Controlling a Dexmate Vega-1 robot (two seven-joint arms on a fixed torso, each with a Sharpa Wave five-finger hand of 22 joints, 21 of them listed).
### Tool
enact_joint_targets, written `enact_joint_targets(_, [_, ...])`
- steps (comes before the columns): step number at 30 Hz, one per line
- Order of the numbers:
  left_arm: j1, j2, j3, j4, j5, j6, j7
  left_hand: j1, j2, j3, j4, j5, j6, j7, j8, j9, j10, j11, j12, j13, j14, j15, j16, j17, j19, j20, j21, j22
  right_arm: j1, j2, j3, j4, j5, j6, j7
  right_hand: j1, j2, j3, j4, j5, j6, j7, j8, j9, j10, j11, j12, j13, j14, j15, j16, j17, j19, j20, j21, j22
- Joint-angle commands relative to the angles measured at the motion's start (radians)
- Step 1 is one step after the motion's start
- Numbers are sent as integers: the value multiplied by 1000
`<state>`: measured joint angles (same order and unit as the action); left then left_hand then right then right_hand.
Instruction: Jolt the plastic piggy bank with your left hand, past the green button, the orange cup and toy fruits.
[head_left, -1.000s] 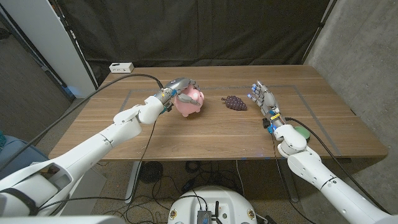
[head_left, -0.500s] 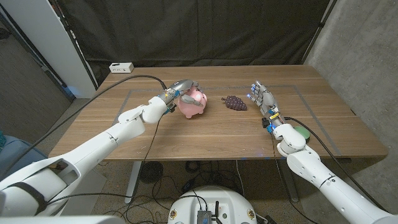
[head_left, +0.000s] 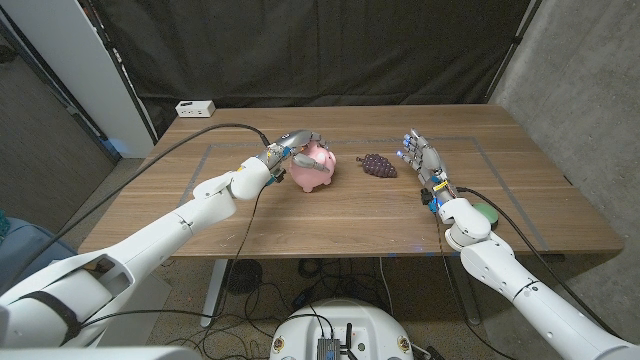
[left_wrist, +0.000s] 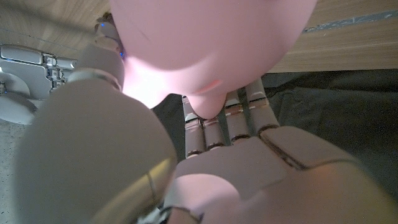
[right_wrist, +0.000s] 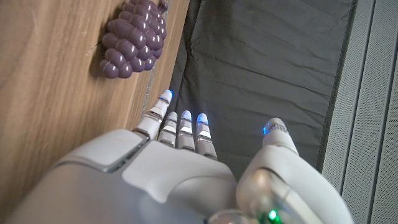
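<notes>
The left robot hand (head_left: 293, 140) covers the back of the pink piggy bank (head_left: 312, 167), a bit left of centre in the head view, so whether it's gripping or just pressing isn't clear. A green thing (head_left: 486, 213) at right is mostly hidden behind the right arm. Purple toy grapes (head_left: 377, 165) sit just right of the piggy bank on the surface (head_left: 330, 220). The right robot hand (head_left: 422, 157) stands with fingers spread, holding nothing. A white box (head_left: 194, 108) sits at the upper left.

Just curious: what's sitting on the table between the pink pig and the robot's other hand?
A bunch of purple toy grapes, seen in the head view between the piggy bank and the right hand.
</notes>
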<state>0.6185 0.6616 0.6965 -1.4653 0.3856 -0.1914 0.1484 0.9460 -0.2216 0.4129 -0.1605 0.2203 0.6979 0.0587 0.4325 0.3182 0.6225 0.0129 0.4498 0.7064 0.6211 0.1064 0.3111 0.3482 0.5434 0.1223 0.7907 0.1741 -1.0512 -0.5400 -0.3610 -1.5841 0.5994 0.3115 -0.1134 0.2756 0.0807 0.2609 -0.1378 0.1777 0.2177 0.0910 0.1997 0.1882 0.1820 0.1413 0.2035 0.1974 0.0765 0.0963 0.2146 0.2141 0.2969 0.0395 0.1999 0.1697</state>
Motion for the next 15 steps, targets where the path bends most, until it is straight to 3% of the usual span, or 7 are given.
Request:
enact_joint_targets(1, [4, 15, 5, -23, 6, 32, -17, 239, 330, 19, 39, 2, -31, -4, -18, -4, 21, -38, -20, -9, 103, -155, -25, -10, 8, -37, -18, 1, -3, -1, 0, -2, -1, 2, 0, 8, 3, 2, -3, -1, 8, 5, -1, 4, 12, 0, 1, 3, 4, -2, -2, 1, 10, -2, -1, 4])
enact_joint_targets(10, [-6, 27, 17, -35, 25, 53, -49, 138, 306, -6, 62, 7, -65, -12, -57, -21, -18, -35, -67, -41, 27, -134, -70, -41, -61, -7, -55, 0, -6, -5, 1, -12, -2, -5, -7, 10, 4, 3, -4, -1, 8, 5, -1, 4, 13, 0, 1, 3, 4, -2, -2, 1, 10, -2, -2, 4])
enact_joint_targets(11, [-7, 29, 19, -37, 29, 57, -54, 126, 300, -9, 61, 9, -70, -11, -64, -24, -36, -44, -79, -47, -1, -124, -83, -47, -73, -1, -63, 0, -7, -5, 1, -13, -2, -6, -8, 11, 4, 3, -4, -1, 8, 5, -1, 4, 13, 0, 1, 3, 4, -2, -2, 1, 9, -3, -2, 4])
enact_joint_targets(15, [-13, 33, 26, -47, 45, 74, -71, 75, 293, -22, 70, 12, -105, -13, -94, -35, -71, -35, -106, -60, -56, -111, -105, -64, -122, 17, -92, 1, -6, -7, 0, -13, -5, -5, -6, 11, 4, 3, -4, -1, 8, 5, -1, 4, 13, 0, 1, 2, 4, -2, -2, 1, 9, -2, -2, 4])
